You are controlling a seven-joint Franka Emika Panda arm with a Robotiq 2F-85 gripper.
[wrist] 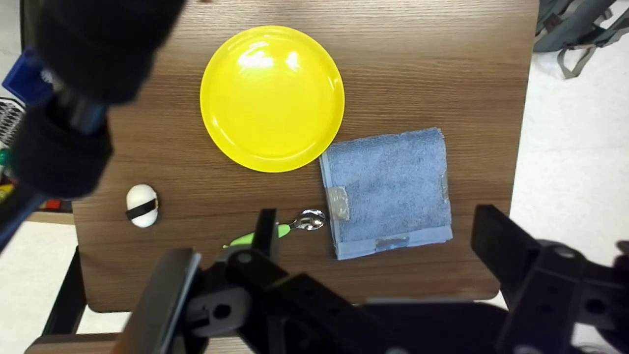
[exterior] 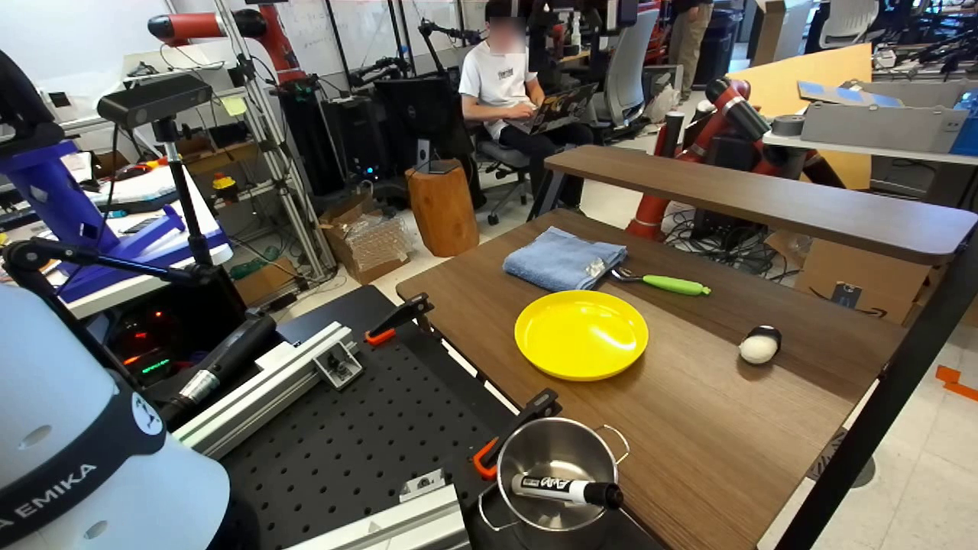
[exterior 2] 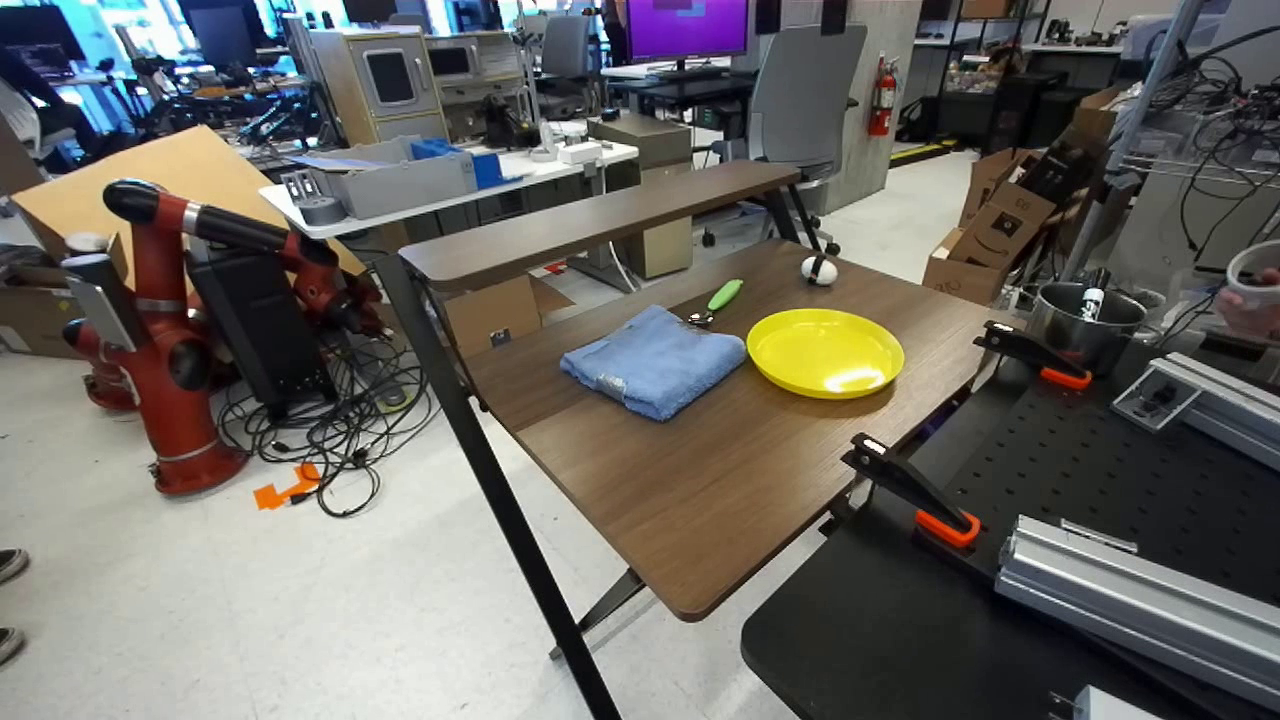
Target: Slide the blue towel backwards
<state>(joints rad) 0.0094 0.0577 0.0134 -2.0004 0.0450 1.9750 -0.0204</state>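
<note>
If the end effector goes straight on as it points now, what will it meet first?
Probably the blue towel, ahead of the open end effector in the wrist view; depth is unclear.

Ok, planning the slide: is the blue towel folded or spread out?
Folded: in both exterior views the blue towel forms a thick pad, not one thin layer.

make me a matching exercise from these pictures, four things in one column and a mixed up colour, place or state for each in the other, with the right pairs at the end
Things
1. towel
2. plate
3. spoon
4. marker

Descriptions
a. green-handled
b. leaning out of the metal pot
c. folded and blue
d. round and yellow

Right pairs: 1-c, 2-d, 3-a, 4-b
</note>
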